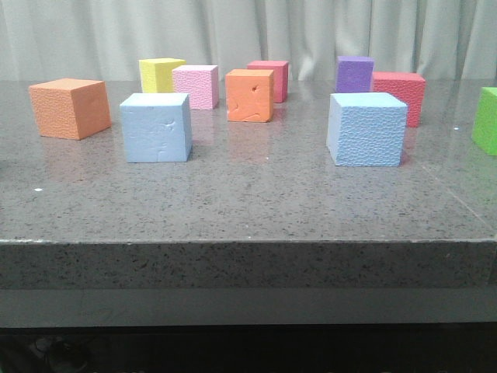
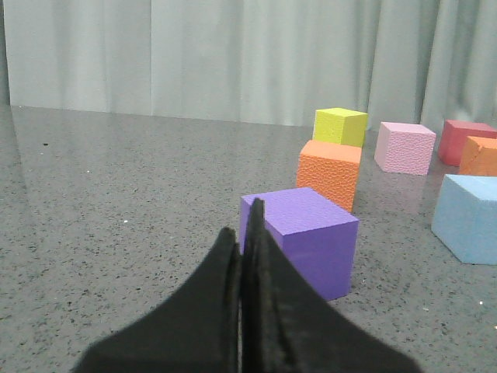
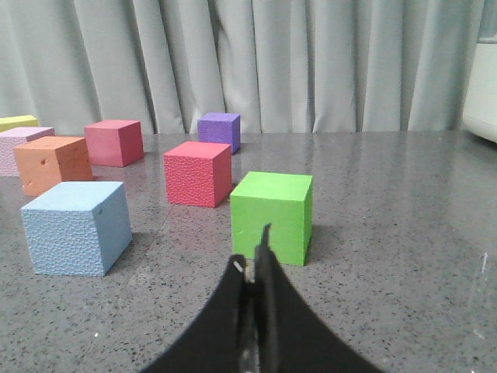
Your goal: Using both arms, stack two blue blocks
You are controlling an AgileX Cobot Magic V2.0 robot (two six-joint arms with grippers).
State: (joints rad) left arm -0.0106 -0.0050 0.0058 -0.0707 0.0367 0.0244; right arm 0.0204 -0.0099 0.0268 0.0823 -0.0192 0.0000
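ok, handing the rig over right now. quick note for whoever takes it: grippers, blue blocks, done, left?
Left gripper: shut, empty, low over the table, a purple cube just ahead of it.
Right gripper: shut, empty, a green cube just ahead of it.
Blue blocks: both on the table, well apart. Left blue block shows a smooth, dented face; right blue block a pebbled one. Neither arm shows in the front view.
Done: nothing, no block gripped or stacked.
Left: open a gripper, pick one blue block, set it on the other.
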